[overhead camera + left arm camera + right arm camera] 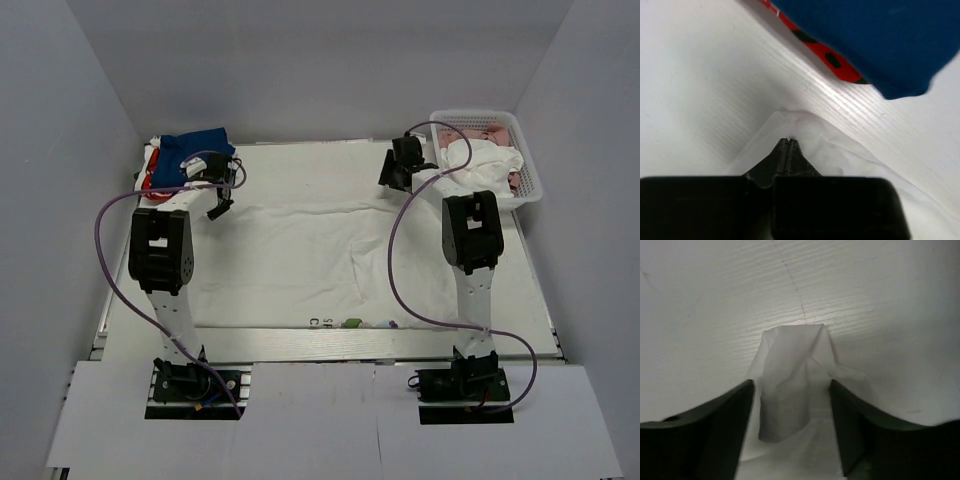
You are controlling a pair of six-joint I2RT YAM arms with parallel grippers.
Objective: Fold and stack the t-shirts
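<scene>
Jaws of the left gripper pinch the far-left corner of the white t-shirt spread over the table, beside the blue t-shirt on the red t-shirt. The right gripper stands spread around its far-right corner. Near-edge lettering is too small to read.

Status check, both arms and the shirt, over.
Left gripper shut on far corner of white t-shirt. Right gripper open astride its other far corner. Folded blue shirt beside left gripper, not touching.
</scene>
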